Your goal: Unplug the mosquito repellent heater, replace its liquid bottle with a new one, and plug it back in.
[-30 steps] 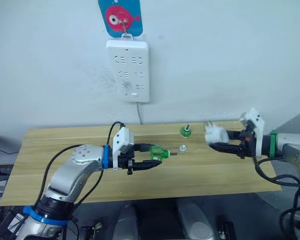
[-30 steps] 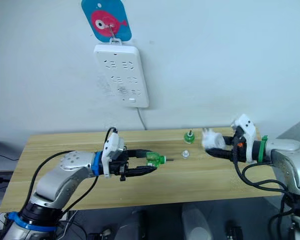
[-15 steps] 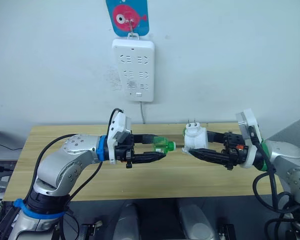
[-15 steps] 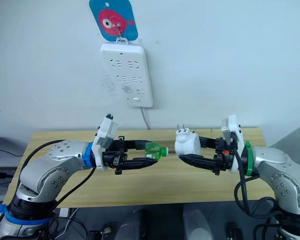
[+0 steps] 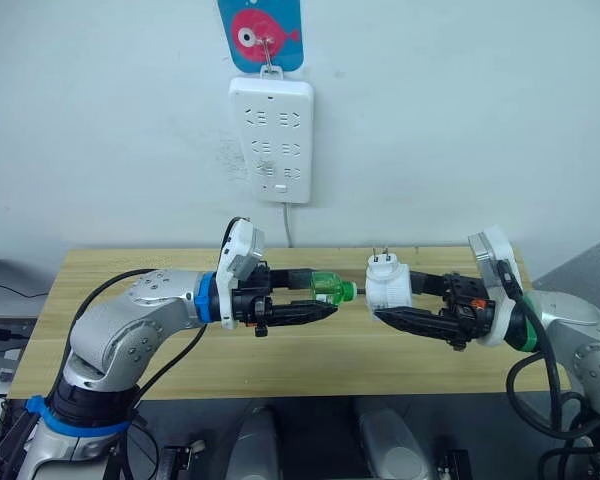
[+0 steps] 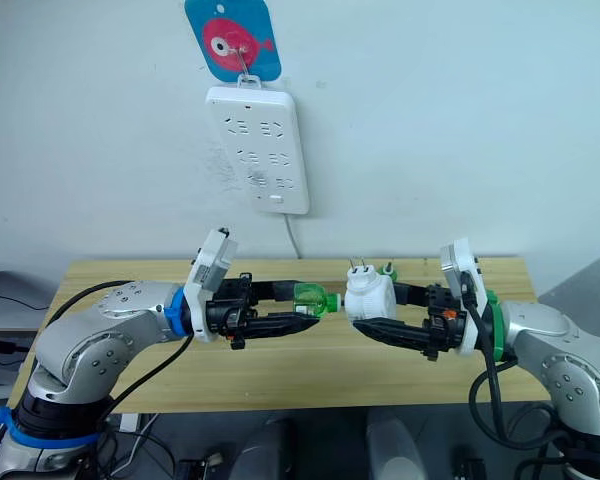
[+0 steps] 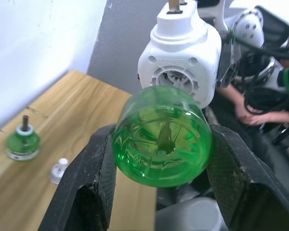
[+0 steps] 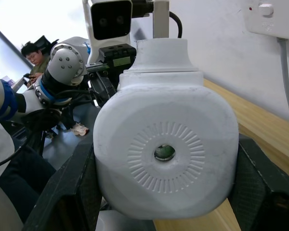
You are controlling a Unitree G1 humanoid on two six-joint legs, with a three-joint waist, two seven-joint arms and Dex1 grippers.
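Mosquito repellent heater (image 5: pixel 387 289): white, rounded, 2 metal prongs pointing up, held above the middle of the table, clamped between the fingers of the right gripper (image 5: pixel 388 305), which reaches in from the right. In the right wrist view its round dimple shows, ringed by fine ribs, with a small hole at the centre.

Green liquid bottle (image 5: pixel 327 287): lying level in the air just left of the heater, neck pointing right toward the heater's socket; whether the 2 touch cannot be told. It is gripped at its body by the left gripper (image 5: pixel 320 299), fingers closed on either side.

Second green bottle (image 7: pixel 22 142): upright on the wooden table (image 5: pixel 120 275) with its wick sticking up, on the far side behind the heater. Small white cap (image 7: pixel 58 170): on the table near that bottle.

Power strip (image 5: pixel 272 139): long, white, multi-socket, hanging on the far wall above the table from a hook on a blue plaque with a red fish (image 5: pixel 263 33). Its cord drops down behind the table.

A person (image 8: pixel 34 55) sits in the background of the right wrist view.
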